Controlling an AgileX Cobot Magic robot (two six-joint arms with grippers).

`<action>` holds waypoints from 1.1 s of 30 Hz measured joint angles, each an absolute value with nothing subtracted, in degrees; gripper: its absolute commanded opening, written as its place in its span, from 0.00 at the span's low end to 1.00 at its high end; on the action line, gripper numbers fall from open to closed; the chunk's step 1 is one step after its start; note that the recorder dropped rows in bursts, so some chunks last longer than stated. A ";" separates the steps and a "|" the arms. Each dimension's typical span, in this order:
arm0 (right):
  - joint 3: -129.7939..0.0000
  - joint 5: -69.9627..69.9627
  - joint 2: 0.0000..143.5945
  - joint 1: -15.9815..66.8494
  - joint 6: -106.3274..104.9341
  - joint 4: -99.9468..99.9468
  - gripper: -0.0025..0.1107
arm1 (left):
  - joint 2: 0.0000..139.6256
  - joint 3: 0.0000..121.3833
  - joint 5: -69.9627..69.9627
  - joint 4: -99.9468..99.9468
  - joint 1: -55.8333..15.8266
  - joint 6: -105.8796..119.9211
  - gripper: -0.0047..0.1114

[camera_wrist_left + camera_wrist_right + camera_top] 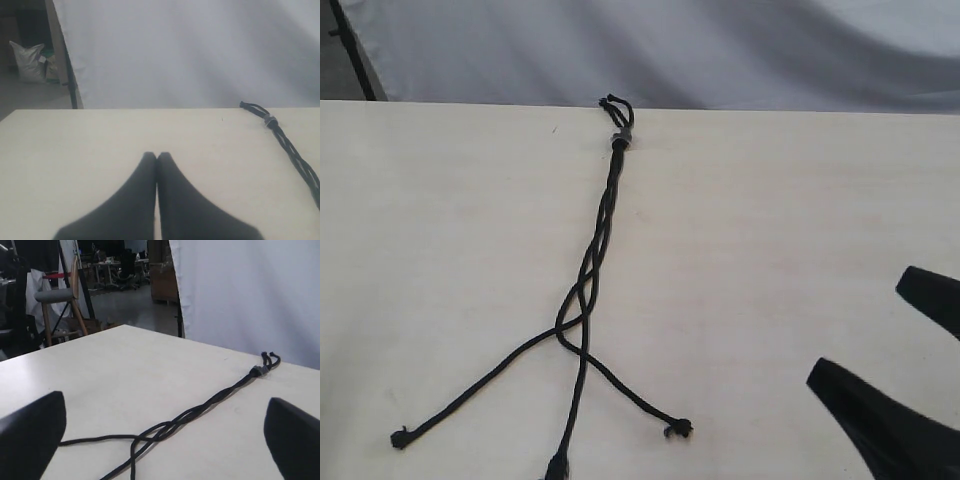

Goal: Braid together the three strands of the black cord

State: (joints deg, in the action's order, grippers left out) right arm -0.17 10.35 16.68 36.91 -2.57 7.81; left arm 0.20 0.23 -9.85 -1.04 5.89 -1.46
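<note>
The black cord [603, 225] lies on the pale table [440, 230], its short loops and grey band [621, 136] at the far edge. It is twisted together down to about mid-table, then the three strands splay apart. One strand ends at a knotted tip at the left [398, 438], one at the right [678, 428], and the middle one [558, 462] runs off the bottom edge. My right gripper [855, 330] stands open to the right of the strands, apart from them. In the right wrist view the cord [200, 410] lies between its wide fingers [32, 435]. My left gripper [156, 156] is shut on nothing, left of the cord [295, 155].
A white backdrop [720, 50] hangs behind the table's far edge. A black stand pole [67, 75] and a white bag [27, 62] are beyond the table's left corner. A stool [60, 300] and room furniture show past the table in the right wrist view.
</note>
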 measured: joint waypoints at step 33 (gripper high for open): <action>-0.17 -7.64 0.39 -5.40 -4.16 7.81 0.91 | 0.20 0.23 -9.85 -1.04 5.89 -1.46 0.04</action>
State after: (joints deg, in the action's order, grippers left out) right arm -0.17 -7.64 0.39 -5.40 -4.16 7.81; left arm 0.20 0.23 -9.85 -1.04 5.89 -1.46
